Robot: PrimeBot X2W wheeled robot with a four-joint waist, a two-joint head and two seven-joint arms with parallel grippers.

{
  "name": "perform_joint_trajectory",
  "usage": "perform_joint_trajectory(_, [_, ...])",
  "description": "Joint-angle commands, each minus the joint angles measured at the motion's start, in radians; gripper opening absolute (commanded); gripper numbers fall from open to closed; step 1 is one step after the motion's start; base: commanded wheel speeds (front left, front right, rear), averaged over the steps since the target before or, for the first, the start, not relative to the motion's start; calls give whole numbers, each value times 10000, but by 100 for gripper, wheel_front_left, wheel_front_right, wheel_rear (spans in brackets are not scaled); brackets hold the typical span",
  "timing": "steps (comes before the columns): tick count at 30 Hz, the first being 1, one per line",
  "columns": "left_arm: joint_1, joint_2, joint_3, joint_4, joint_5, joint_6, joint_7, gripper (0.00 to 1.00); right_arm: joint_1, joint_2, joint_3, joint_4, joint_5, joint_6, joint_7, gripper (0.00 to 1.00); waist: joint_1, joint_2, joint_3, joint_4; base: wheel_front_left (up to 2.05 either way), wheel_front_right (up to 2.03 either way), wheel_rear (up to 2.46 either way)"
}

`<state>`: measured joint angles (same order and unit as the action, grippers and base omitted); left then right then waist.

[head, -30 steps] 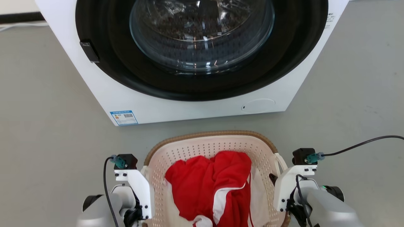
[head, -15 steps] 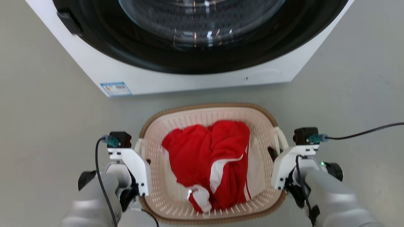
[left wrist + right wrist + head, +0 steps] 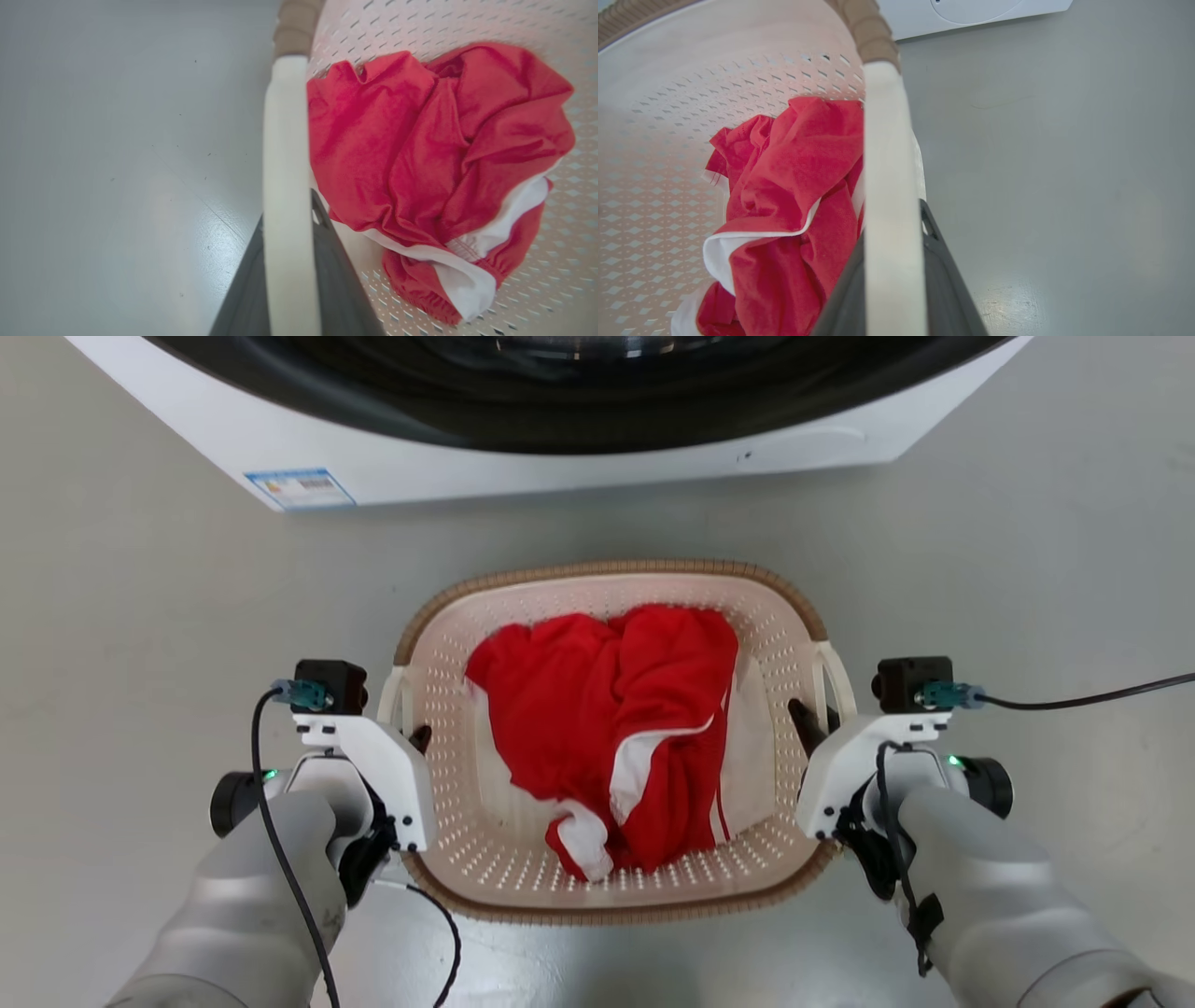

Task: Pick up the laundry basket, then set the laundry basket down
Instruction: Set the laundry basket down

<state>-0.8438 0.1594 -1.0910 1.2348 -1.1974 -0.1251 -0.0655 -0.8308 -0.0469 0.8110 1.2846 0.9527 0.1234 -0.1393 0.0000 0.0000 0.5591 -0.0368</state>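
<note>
The laundry basket (image 3: 611, 569) is cream and perforated with a brown woven rim, and it sits in the middle of the head view before the washer. A red and white garment (image 3: 607, 709) lies inside it. My left gripper (image 3: 420, 739) is shut on the basket's white left handle (image 3: 285, 140), with dark fingers on either side of the handle. My right gripper (image 3: 805, 719) is shut on the white right handle (image 3: 885, 163) in the same way. I cannot tell whether the basket's bottom touches the floor.
A white front-loading washer (image 3: 560, 467) with a dark door ring stands just beyond the basket. Grey floor (image 3: 1027, 569) stretches open to the left and right. A black cable (image 3: 1083, 695) runs off to the right from my right wrist.
The head camera has tipped down, so the washer has slid up the picture and the whole basket now shows. Both grippers stay shut on the handles. The gap between washer and basket looks wider.
</note>
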Motion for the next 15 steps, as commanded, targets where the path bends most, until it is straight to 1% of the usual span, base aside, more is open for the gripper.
perform_joint_trajectory(1, [-361,489,137,97,64,-56,-272,0,3,-33,146,-16,58,73,-257,0,0,0,322,3,0,0,0])
perform_joint_trajectory(8, [-694,555,161,141,29,-56,-828,0,-274,-33,241,-18,137,73,-677,0,0,0,1012,8,0,0,0])
perform_joint_trajectory(15, [-918,633,141,124,12,-56,-1211,0,-542,-33,289,-17,232,73,-876,0,0,0,1555,-38,0,0,0])
